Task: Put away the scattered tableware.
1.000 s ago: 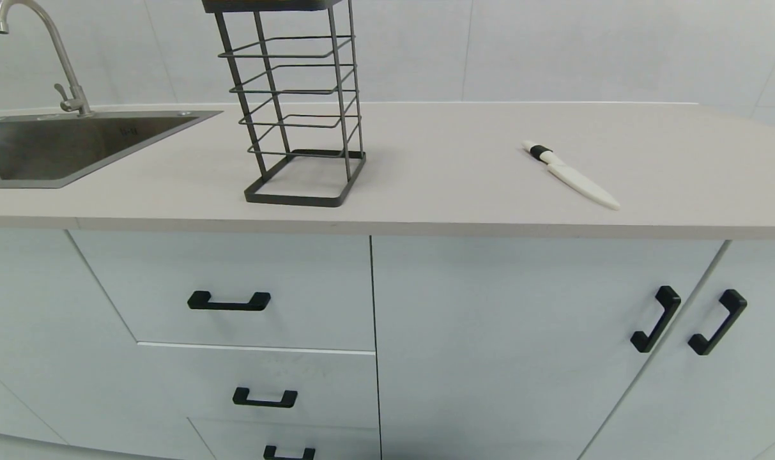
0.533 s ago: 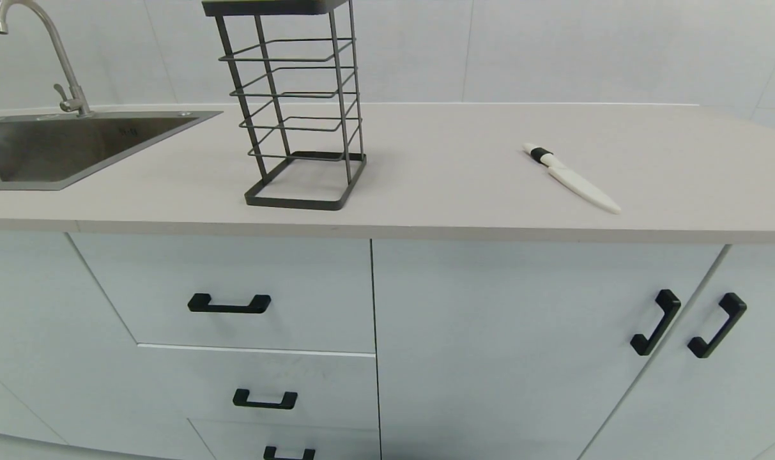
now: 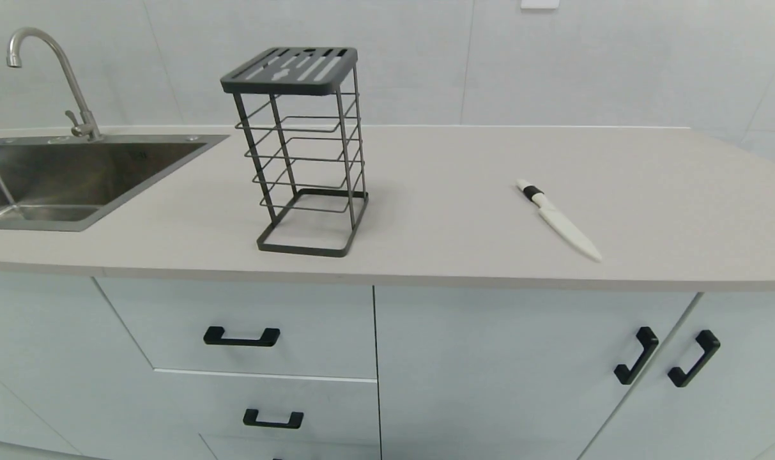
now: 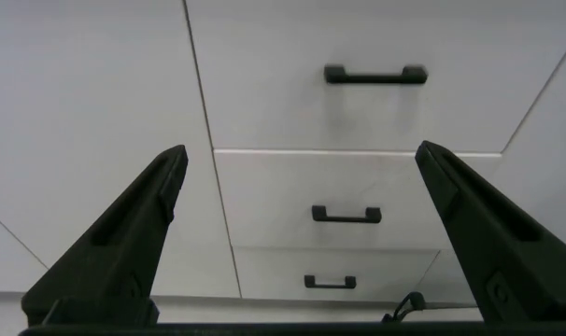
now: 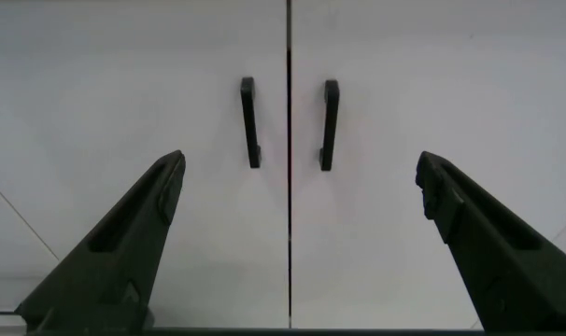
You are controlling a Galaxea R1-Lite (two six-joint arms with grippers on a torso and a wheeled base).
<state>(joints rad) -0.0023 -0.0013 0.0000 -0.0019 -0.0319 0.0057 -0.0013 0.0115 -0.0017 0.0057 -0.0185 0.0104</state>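
- Left gripper [image 4: 302, 154], one: two black fingers spread wide apart, nothing between them, facing the drawer fronts.
- Right gripper [image 5: 302, 161], one: two black fingers likewise parted and empty, facing the cabinet doors.
- Black bar drawer handles [image 4: 375, 75], three, stacked one above another on the pale drawer fronts.
- Black bar door handles [image 5: 250, 121], two, upright, side by side across the door seam.
- Pale beige countertop [image 3: 457, 211], one, above the drawers and doors.
- White knife with a black band [image 3: 556, 218], one: flat on the countertop's right part, near the front edge. Long axis diagonal; tapered tip towards the front and right, banded handle towards the back wall and left.
- Black wire rack with slotted top plate [image 3: 288, 70], one: upright, well apart from the knife, to its left.
- Steel sink [image 3: 138, 138], one, at far left.
- Curved steel faucet [image 3: 85, 128], one, behind the sink.
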